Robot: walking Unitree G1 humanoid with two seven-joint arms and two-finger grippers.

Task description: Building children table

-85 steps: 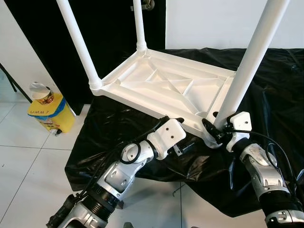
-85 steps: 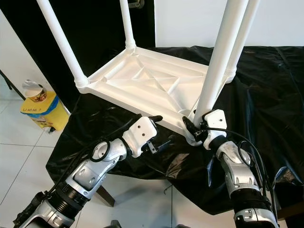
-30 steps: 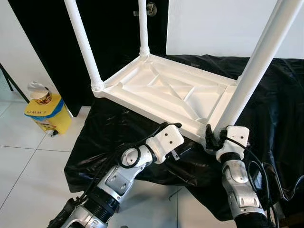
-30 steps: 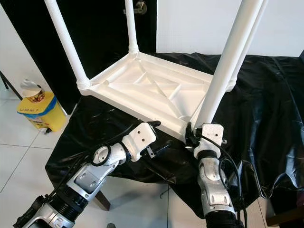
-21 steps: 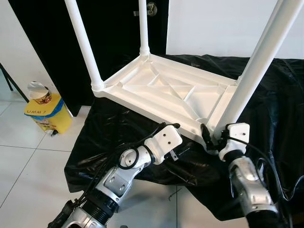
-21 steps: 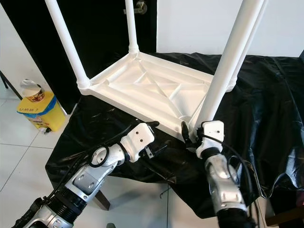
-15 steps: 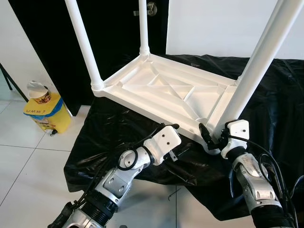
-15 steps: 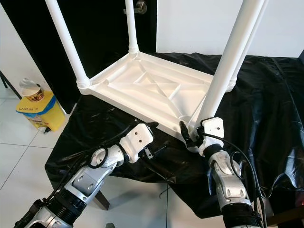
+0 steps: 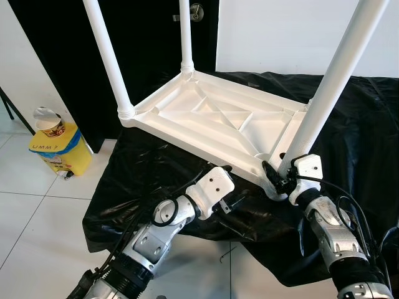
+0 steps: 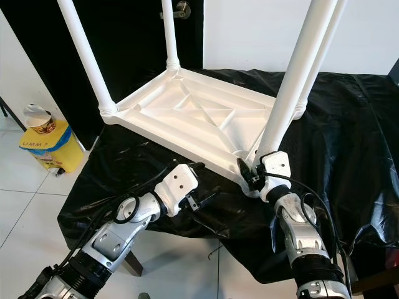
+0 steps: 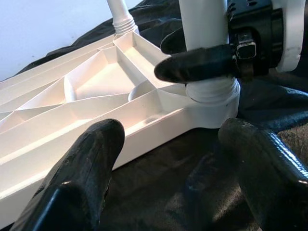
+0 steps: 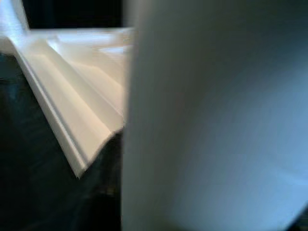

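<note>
A white plastic children's table (image 9: 212, 118) lies upside down on a black sheet, with its legs pointing up. My right gripper (image 9: 277, 177) is shut on the base of the near right leg (image 9: 324, 99), just above its socket at the table's corner. In the left wrist view one of its black fingers (image 11: 202, 62) crosses that leg (image 11: 202, 24). In the right wrist view the leg (image 12: 216, 120) is close and blurred. My left gripper (image 9: 232, 184) is open beside the table's near edge, a little left of that corner, with nothing between its fingers.
The black sheet (image 9: 368, 124) covers the low surface and hangs over its front. A yellow bin (image 9: 59, 149) with a cup on top stands on the white tiled floor at the left. Behind are a black door (image 9: 149, 37) and a white wall.
My right forearm has swung while its gripper stays at the leg's base. The left gripper has barely moved. The whole view has shifted slightly.
</note>
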